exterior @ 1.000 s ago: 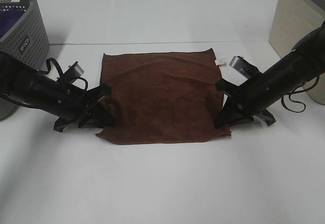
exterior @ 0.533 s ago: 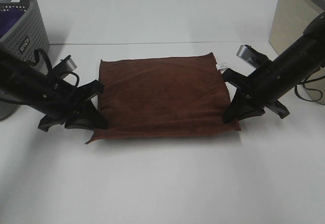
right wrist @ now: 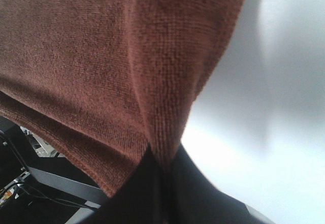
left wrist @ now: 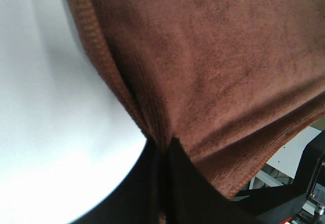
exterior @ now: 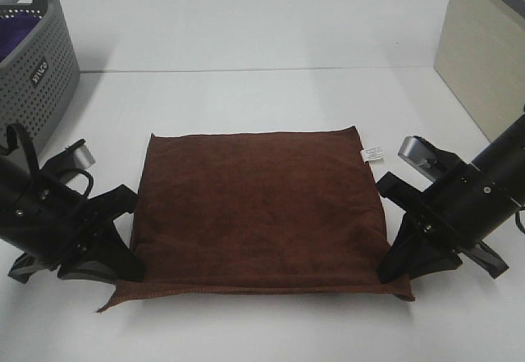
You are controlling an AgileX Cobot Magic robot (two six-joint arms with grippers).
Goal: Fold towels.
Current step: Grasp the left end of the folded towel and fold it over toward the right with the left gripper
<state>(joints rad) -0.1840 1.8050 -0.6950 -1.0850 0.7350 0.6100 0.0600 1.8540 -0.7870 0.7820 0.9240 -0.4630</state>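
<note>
The dark reddish-brown towel [exterior: 254, 206] lies doubled over on the white table, its small white tag [exterior: 373, 153] at the right edge. My left gripper [exterior: 123, 276] is shut on the towel's near left corner, and the left wrist view shows the cloth [left wrist: 203, 71] pinched between the closed fingers of that gripper [left wrist: 162, 150]. My right gripper [exterior: 392, 273] is shut on the near right corner, and the right wrist view shows the cloth [right wrist: 101, 51] clamped in that gripper [right wrist: 160, 160]. Both hold the near edge low, at or just above the table.
A grey perforated basket [exterior: 37, 58] with purple fabric [exterior: 16, 29] inside stands at the far left. A beige box [exterior: 484, 50] stands at the far right. The white table [exterior: 262, 34] extends behind the towel.
Both grippers have moved toward the table's near edge, still holding the towel's corners. The towel has come with them and now lies nearer the front.
</note>
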